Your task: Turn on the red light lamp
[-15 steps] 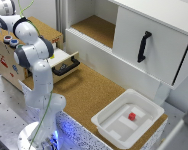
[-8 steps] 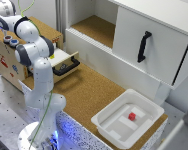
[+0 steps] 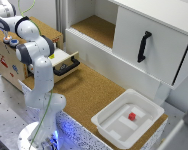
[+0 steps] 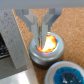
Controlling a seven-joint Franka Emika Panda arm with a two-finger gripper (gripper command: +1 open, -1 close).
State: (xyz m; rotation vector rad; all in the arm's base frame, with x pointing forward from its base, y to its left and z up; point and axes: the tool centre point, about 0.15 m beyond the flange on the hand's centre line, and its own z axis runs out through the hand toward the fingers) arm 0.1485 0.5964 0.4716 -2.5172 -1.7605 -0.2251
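The red light lamp (image 4: 46, 46) is a small round light with a pale rim on top of the wooden box (image 3: 9, 62). It glows orange-white in the wrist view. In the exterior view it (image 3: 6, 37) sits at the far left, beside the matching blue-centred light (image 3: 14, 43), which also shows in the wrist view (image 4: 64, 75). My gripper (image 4: 42, 33) has its fingers closed together, with the tips down on the red lamp's centre. In the exterior view the gripper (image 3: 4, 31) is mostly hidden by the arm.
A drawer (image 3: 65, 59) with a black handle (image 3: 69, 68) stands open from the wooden box. A white bin (image 3: 110, 127) at the front right holds a small red cube (image 3: 132, 116). A white cabinet with a black handle (image 3: 143, 46) stands behind.
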